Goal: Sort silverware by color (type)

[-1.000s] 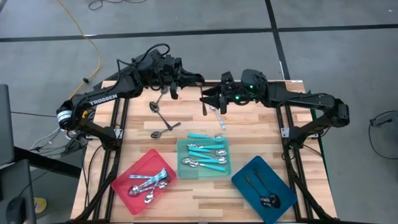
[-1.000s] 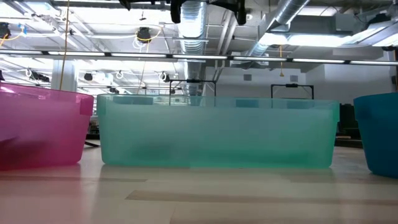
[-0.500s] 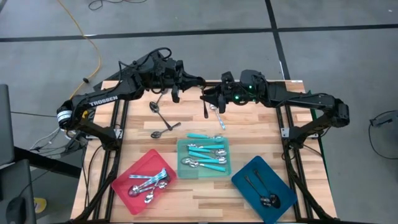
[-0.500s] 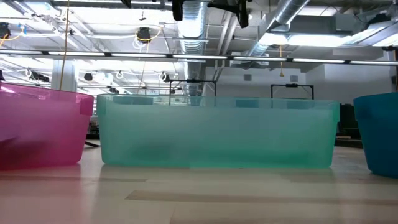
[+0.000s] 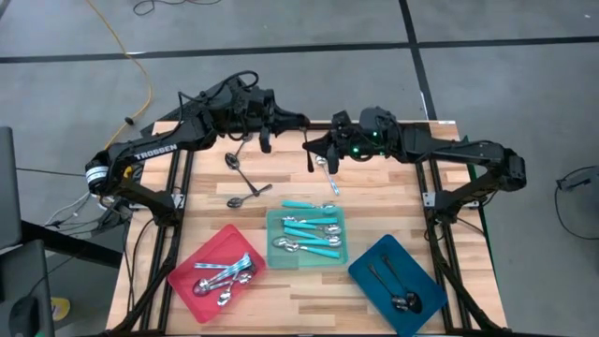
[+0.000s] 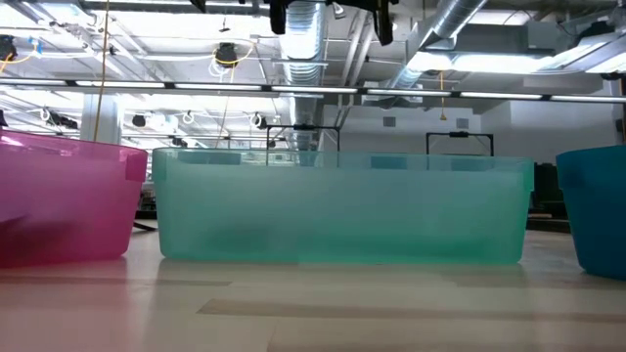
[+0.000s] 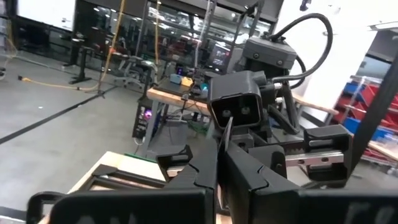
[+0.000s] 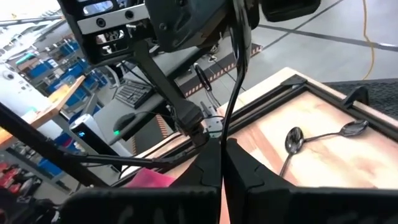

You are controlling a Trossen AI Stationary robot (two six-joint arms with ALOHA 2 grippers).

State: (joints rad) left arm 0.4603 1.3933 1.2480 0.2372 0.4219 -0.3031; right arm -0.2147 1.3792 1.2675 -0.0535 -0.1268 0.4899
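My two grippers meet high above the table's far middle. A thin dark spoon (image 8: pixel 237 74) rises from between the shut fingers of my right gripper (image 8: pixel 222 144), which shows in the high view too (image 5: pixel 311 147). My left gripper (image 7: pixel 221 177), reaching in from the left (image 5: pixel 299 123), is shut with the spoon's thin edge (image 7: pixel 224 134) between its fingertips. Three dark spoons (image 5: pixel 241 183) and a turquoise-handled spoon (image 5: pixel 328 177) lie flat on the wood. My left gripper pinches a thin dark edge of the spoon (image 7: pixel 222 149) between its two fingertips. Which part of the spoon that is does not show. The spoon is lifted clear of the table. My right gripper pinches the dark spoon's thin handle (image 8: pixel 224 127) between its two fingers, partway along, with the handle's end hanging past them. The rest of the spoon stands up and away from the fingertips, toward the left arm. It is clear of the table.
Three trays stand along the near side: a red one (image 5: pixel 225 245) with silver spoons, a teal one (image 5: pixel 272 255) with turquoise-handled spoons, and a blue one (image 5: pixel 386 255) with dark spoons. Wood with loose spoons on it lies between the trays and the grippers.
My right gripper has shut on the dark spoon, staying high above the far middle. My left arm has edged slightly toward the right arm and stayed shut.
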